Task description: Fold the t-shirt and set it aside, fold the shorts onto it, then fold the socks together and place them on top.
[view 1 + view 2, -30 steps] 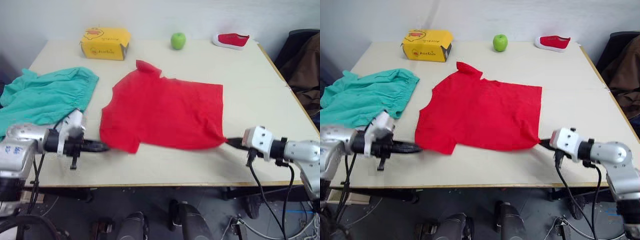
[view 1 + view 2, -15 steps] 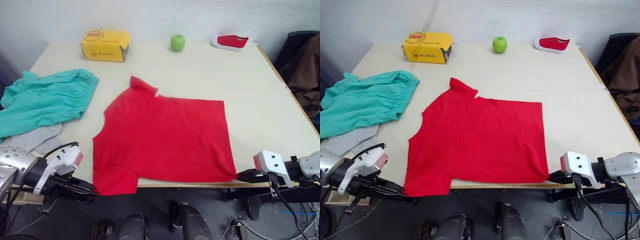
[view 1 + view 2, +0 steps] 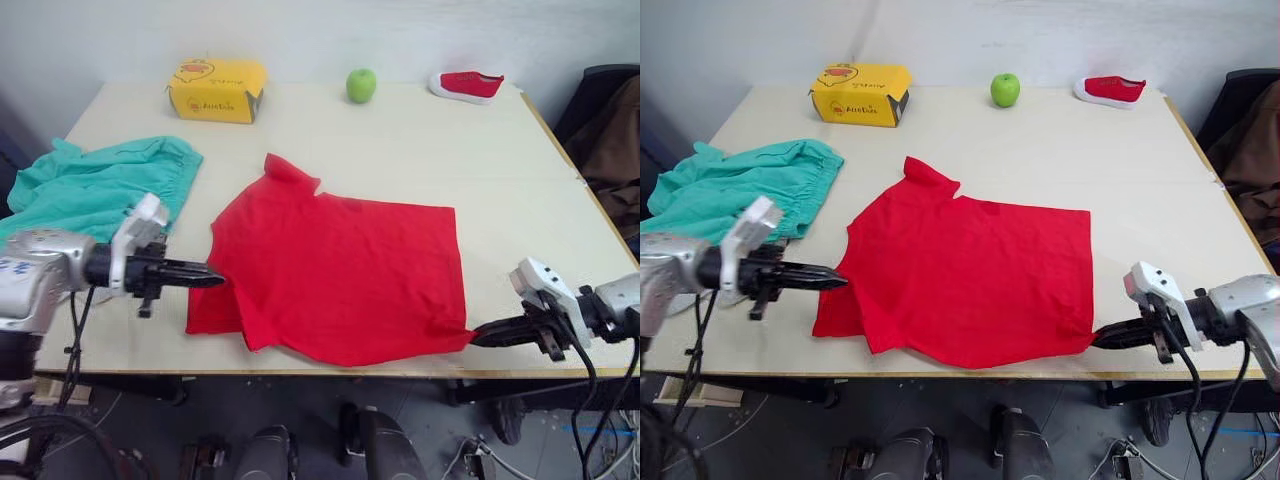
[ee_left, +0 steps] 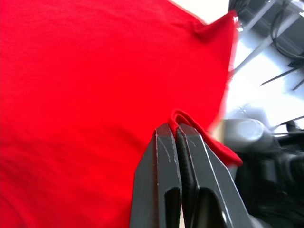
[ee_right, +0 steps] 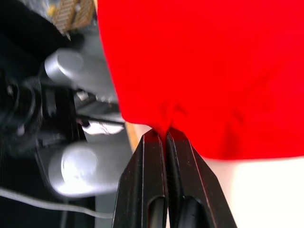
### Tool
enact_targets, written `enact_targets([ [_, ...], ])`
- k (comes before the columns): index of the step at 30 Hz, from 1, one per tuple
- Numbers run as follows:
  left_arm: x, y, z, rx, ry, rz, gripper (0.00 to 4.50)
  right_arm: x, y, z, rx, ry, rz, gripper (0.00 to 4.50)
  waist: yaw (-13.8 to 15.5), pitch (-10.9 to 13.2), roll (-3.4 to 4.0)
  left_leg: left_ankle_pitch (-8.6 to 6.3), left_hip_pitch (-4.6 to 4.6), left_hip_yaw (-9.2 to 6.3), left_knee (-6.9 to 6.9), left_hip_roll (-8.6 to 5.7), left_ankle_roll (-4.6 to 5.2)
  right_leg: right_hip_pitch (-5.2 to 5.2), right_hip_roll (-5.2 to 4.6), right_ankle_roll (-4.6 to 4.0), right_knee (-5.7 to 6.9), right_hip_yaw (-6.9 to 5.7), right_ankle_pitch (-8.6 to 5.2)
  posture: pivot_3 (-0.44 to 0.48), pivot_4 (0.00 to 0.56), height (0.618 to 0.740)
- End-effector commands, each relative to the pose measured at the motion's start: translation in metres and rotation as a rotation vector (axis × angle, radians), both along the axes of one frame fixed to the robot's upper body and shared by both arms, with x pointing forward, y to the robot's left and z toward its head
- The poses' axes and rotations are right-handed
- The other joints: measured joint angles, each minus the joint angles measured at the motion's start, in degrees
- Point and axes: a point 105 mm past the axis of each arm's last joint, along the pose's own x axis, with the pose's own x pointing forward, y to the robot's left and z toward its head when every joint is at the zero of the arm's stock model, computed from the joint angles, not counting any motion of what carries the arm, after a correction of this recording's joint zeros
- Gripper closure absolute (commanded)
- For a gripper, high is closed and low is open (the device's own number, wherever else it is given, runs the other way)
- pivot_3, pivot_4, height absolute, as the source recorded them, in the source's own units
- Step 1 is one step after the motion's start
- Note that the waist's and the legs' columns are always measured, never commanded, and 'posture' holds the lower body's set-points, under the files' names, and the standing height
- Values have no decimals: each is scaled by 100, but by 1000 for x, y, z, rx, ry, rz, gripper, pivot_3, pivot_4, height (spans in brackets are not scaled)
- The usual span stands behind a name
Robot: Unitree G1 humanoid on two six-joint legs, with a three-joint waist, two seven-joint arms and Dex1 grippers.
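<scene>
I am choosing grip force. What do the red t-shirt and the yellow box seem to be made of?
The t-shirt looks like soft matte knit fabric, probably cotton: it creases and bunches where each hand pinches it. The yellow box looks like printed cardboard, with flat faces and sharp edges.

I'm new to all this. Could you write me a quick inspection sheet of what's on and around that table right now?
Surface: pale table, mostly bare.
Job's things: red t-shirt spread flat mid-table; teal shorts bunched at the robot's left edge.
Clutter: yellow box, green apple, small red shoe along the far edge.
Grippers: left gripper shut on the t-shirt's sleeve edge; right gripper shut on its near hem corner.
Cables: black cables hang from the right arm.
Surroundings: brown jacket beside the table.
</scene>
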Motion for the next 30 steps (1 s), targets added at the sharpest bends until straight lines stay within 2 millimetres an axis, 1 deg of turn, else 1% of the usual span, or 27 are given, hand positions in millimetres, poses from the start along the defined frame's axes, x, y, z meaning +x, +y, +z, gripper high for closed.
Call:
enact_targets([
  [1,25,7,-8,57,-61,82,4500,14,0,-1,24,52,-50,4486,4,0,0,0,-1,0,1,0,0,-1,0,0,0,-1,0,0,150,740],
  [4,38,10,-10,59,-79,130,4500,21,-3,-6,-2,57,-70,4486,7,0,0,1,-3,1,3,0,0,-1,-1,0,2,-3,0,0,150,740],
  [8,48,20,-18,101,-85,183,4500,24,-11,-14,-51,62,-91,4486,8,0,0,1,-12,-2,2,2,0,-5,-2,0,13,-10,0,0,150,740],
  [10,50,26,-24,127,-87,207,4500,24,-14,-17,-62,70,-104,4486,7,0,0,1,-12,-2,3,2,0,-4,-3,1,11,-11,1,0,150,740],
  [13,51,33,-26,126,-85,243,4500,24,-19,-18,-65,75,-124,4486,7,0,0,1,-11,-2,6,2,-1,-4,-4,1,10,-12,1,0,150,740],
  [15,50,32,-26,109,-81,237,4500,24,-18,-16,-46,75,-126,4486,3,0,0,1,-10,-2,6,2,-1,-3,-4,1,10,-12,1,0,150,740],
  [18,49,28,-27,100,-81,228,4500,26,-12,-11,-17,75,-115,4486,2,0,0,0,-9,-2,6,3,-2,-3,-5,1,11,-12,1,0,150,740],
  [21,52,27,-28,89,-84,244,4500,29,-8,-6,8,75,-122,3835,1,0,0,1,-9,-3,7,3,-3,-3,-5,1,11,-12,1,0,150,740],
  [24,56,29,-25,73,-95,281,3815,33,-6,5,41,42,-141,2828,4,0,0,1,-9,-3,8,3,-4,-3,-5,1,11,-12,1,0,150,740],
  [25,55,30,-23,68,-99,285,3463,34,-6,10,50,25,-149,2393,5,0,0,1,-10,-3,8,3,-4,-3,-5,1,11,-12,1,0,150,740],
  [26,55,31,-22,64,-101,286,3183,35,-7,13,56,15,-154,2080,3,0,0,1,-10,-4,8,3,-4,-3,-5,1,11,-13,1,0,150,740],
  [28,54,39,-10,60,-116,320,2592,32,-6,29,76,-67,-135,1407,3,0,0,0,-10,-5,7,3,-5,-4,-5,1,10,-14,1,0,150,740],
  [29,50,40,-2,36,-109,318,2323,30,-4,37,93,-104,-123,1101,1,0,0,0,-10,-6,7,4,-6,-4,-5,1,11,-14,1,0,150,740],
  [30,44,40,8,7,-113,297,2100,25,-2,44,113,-120,-114,1057,-1,0,0,-1,-10,-6,7,5,-8,-4,-4,1,11,-15,1,0,150,740],
])
